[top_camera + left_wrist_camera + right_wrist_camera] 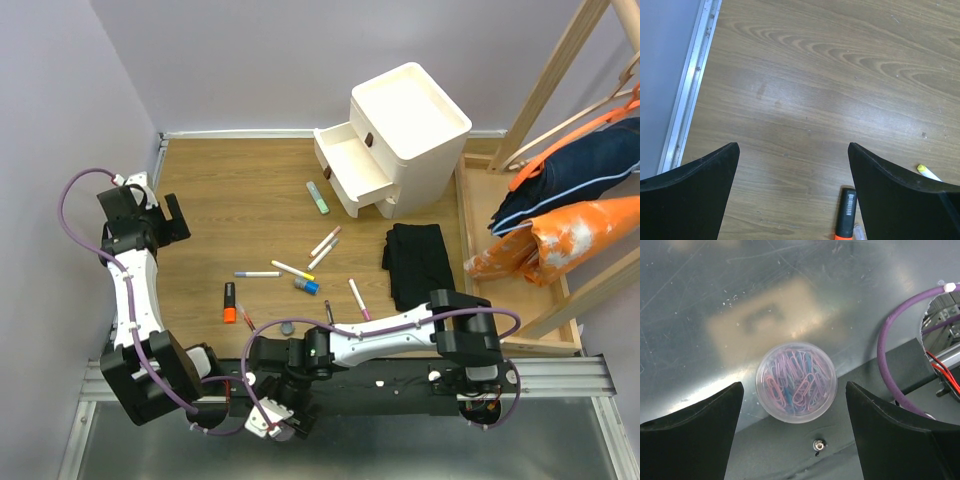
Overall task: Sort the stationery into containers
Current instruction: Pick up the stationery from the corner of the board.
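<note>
Gaping wide, the right end effector (793, 386) is being held over a paper-clip tub (796, 412), the left end effector (792, 147), likewise released, over the bench (805, 75).

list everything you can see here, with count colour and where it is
cabinet: one, cream-white, far middle, one drawer pulled open
green highlighter: one, pale green, in front of the drawers
orange highlighter: one, orange and black, left of the pens
pens and markers: about eight, white or dark barrels, mixed caps, scattered mid-table
small cap: one, grey, near edge
cloth: one, black, folded, right of the pens
paper-clip tub: one, clear, pink and blue clips, on the metal strip
rack: one, wooden, right side, navy and orange fabric
left gripper: open, over bare wood
right gripper: open, above the tub
</note>
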### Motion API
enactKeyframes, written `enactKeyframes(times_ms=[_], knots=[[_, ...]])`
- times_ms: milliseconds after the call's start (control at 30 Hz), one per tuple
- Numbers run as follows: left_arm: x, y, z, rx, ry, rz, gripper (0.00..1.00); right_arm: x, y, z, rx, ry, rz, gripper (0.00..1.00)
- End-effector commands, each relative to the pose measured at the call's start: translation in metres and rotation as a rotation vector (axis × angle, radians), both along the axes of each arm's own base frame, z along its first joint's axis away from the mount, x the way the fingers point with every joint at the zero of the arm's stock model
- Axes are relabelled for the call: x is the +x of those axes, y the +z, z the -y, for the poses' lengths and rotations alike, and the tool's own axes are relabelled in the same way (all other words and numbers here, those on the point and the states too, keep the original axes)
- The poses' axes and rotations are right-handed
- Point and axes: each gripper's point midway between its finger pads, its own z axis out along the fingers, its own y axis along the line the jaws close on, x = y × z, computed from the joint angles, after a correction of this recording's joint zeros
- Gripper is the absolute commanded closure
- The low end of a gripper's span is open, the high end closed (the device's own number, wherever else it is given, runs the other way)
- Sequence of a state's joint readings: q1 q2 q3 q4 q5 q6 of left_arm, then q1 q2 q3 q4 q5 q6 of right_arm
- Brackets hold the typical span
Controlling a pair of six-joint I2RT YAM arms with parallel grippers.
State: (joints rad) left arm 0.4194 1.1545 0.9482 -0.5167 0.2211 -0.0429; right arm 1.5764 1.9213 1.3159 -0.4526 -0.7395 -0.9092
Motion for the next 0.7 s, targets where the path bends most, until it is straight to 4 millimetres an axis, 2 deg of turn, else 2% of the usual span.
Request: enactKeyframes(times_ms=[0,67,167,200,267,300,400,567,667], knots=[[-0.004,0.001,0.001,-0.014,0.003,0.020,0.01,-0.012,0.005,-0.010,0.027,0.035,-0.046,0.12],[-0.003,0.000,0.001,-0.014,0.001,0.020,0.01,-0.013,0.004,-0.011,0.027,0.038,-0.049,0.17],[-0.004,-0.002,0.001,-0.017,0.002,0.015,0.01,-0.014,0.003,-0.012,0.025,0.038,-0.055,0.28],[-0.004,-0.002,0.001,-0.018,0.004,0.017,0.01,-0.014,0.003,-0.013,0.026,0.034,-0.057,0.36],[-0.004,-0.004,0.001,-0.021,0.002,0.013,0.01,-0.014,0.004,-0.017,0.032,0.020,-0.064,0.44],[-0.004,-0.004,0.001,-0.020,0.004,0.013,0.01,-0.013,0.007,-0.020,0.038,0.012,-0.060,0.54],[-0.005,-0.003,0.000,-0.023,0.003,0.008,0.01,-0.007,0.012,-0.024,0.047,-0.021,-0.030,0.66],[-0.004,0.000,0.004,-0.035,-0.010,0.013,0.01,0.014,0.032,-0.024,0.071,-0.083,0.052,0.72],[-0.004,0.001,0.007,-0.049,-0.021,0.017,0.01,0.035,0.046,-0.022,0.055,-0.133,0.087,0.72]])
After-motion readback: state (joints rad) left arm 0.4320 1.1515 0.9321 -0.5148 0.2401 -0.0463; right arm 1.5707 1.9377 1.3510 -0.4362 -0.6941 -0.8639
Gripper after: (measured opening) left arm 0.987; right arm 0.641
